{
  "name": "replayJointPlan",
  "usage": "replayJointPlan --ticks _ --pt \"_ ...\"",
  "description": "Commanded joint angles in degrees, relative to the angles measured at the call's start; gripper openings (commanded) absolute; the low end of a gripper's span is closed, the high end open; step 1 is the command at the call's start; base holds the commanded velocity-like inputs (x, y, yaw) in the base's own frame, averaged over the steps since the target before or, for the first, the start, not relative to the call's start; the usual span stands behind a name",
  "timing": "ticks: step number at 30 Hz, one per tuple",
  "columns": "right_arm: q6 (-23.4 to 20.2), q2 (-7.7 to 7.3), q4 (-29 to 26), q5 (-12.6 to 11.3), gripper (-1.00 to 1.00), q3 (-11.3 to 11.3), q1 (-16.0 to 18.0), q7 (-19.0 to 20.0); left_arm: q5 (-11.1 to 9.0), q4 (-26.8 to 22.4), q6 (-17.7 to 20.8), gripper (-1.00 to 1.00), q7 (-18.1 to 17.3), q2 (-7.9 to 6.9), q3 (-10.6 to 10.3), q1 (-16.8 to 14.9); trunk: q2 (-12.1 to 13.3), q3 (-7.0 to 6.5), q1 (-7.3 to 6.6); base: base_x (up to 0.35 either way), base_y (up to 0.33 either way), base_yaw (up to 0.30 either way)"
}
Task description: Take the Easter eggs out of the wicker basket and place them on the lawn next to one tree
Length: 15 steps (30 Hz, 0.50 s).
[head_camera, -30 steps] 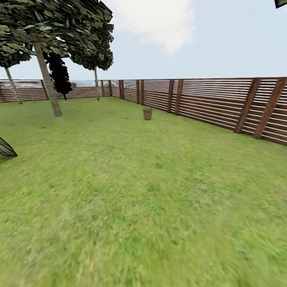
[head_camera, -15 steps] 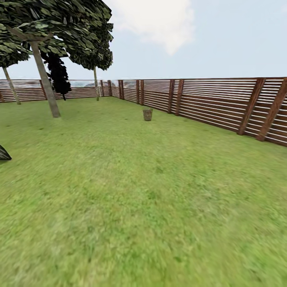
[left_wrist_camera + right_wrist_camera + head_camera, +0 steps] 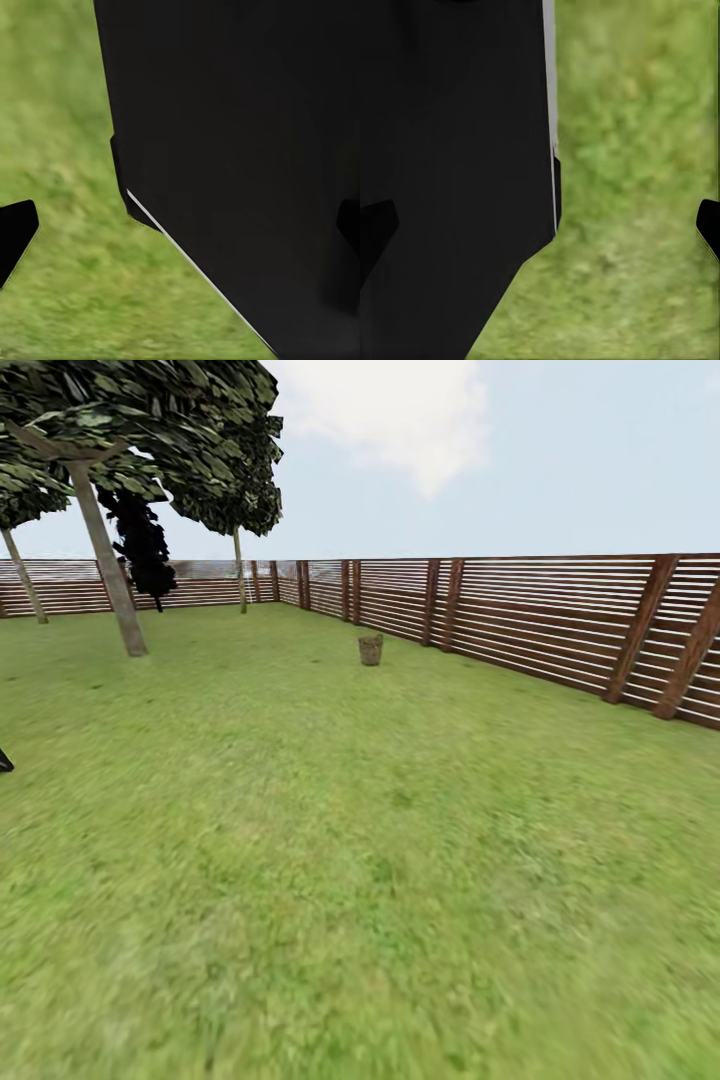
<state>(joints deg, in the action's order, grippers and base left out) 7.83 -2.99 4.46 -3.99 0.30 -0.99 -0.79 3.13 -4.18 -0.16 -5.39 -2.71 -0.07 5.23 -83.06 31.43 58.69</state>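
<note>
I'm looking out over a fenced back garden. A wide lawn (image 3: 330,840) of mottled green grass runs from under my camera to a brown horizontal-slat wooden fence (image 3: 540,615) that closes the yard on the far and right sides. Trees stand along the left: one with a pale bare trunk (image 3: 105,555) and leafy crown, a dark columnar one (image 3: 142,545) behind it. Open sky with a white cloud (image 3: 400,415) hangs above. A small wicker basket (image 3: 371,649) sits out on the grass.
</note>
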Motion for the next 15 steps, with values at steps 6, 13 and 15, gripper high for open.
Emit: replayJointPlan --ticks 6,13,15 --pt "0.3 0.01 0.1 -0.4 1.00 0.1 0.0 0.0 0.3 -0.1 0.0 1.00 -0.2 -0.02 0.0 0.0 0.0 0.03 0.04 0.339 0.000 0.000" --pt "0.3 0.01 0.1 -0.4 1.00 0.1 0.0 0.0 0.3 -0.1 0.0 1.00 -0.2 -0.02 0.1 0.0 0.0 0.03 0.04 0.339 0.000 0.000" --pt "0.3 0.01 0.1 -0.4 1.00 0.1 0.0 0.0 0.3 -0.1 0.0 1.00 -0.2 -0.02 0.1 0.0 0.0 0.03 0.04 0.338 0.000 0.000"
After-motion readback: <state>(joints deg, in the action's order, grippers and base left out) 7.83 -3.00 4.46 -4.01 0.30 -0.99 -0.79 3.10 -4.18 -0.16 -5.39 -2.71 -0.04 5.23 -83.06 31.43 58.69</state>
